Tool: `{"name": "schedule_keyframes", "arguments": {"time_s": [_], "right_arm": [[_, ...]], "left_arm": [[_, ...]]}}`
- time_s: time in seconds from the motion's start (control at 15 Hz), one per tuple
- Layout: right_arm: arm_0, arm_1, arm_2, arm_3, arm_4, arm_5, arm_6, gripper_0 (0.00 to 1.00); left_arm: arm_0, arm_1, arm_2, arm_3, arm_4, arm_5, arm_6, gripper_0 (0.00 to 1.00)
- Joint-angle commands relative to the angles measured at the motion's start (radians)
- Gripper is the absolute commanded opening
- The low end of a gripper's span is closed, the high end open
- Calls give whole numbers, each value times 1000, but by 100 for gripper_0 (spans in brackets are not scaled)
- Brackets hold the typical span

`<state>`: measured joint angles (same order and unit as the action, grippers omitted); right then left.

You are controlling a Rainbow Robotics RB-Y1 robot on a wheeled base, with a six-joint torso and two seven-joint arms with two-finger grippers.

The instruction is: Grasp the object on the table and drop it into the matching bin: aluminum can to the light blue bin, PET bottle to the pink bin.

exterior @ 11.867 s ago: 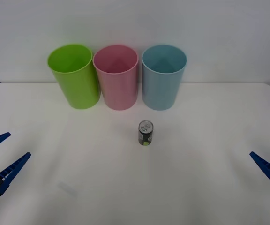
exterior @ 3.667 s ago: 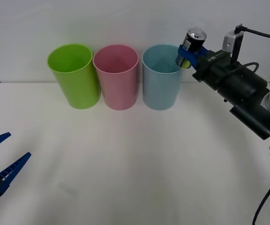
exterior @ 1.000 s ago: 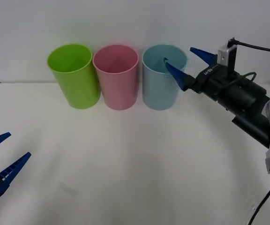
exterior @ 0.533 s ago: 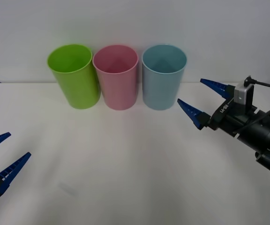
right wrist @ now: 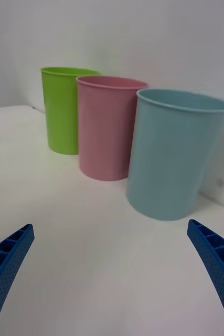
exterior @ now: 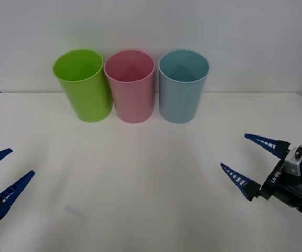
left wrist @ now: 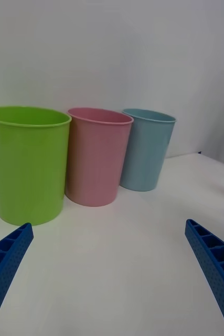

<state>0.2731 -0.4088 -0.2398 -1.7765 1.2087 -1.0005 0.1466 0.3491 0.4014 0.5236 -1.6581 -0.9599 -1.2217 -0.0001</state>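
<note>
Three bins standing in a row; light blue bin (exterior: 183, 86) sitting far-left of right gripper (exterior: 256, 164), fingers spread, empty. Can not lying on table (exterior: 151, 173). Left gripper (exterior: 1, 176) idling, spread.

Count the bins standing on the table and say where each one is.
3, in a row at the table's far edge: the lime green bin toward the robot's left, the pink bin in the middle, the light blue bin toward its right.

I see a tall light blue plastic bin (exterior: 183, 86), a tall pink plastic bin (exterior: 129, 86) and a tall lime green plastic bin (exterior: 83, 84), all smooth with a soft sheen. My broad white table (exterior: 140, 184) looks matt and smooth.
</note>
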Motion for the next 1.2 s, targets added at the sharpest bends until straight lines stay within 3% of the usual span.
{"name": "schedule_keyframes", "arguments": {"time_s": [0.07, 0.53, 1.2], "right_arm": [[70, 15, -49, 3, -8, -70, 11, 100], [192, 36, -84, 46, -78, -158, 24, 100], [196, 38, -110, 118, -107, -213, 44, 100]], "left_arm": [[0, 0, 0, 0, 0, 0, 0, 100], [0, 0, 0, 0, 0, 0, 0, 100], [0, 0, 0, 0, 0, 0, 0, 100]]}}
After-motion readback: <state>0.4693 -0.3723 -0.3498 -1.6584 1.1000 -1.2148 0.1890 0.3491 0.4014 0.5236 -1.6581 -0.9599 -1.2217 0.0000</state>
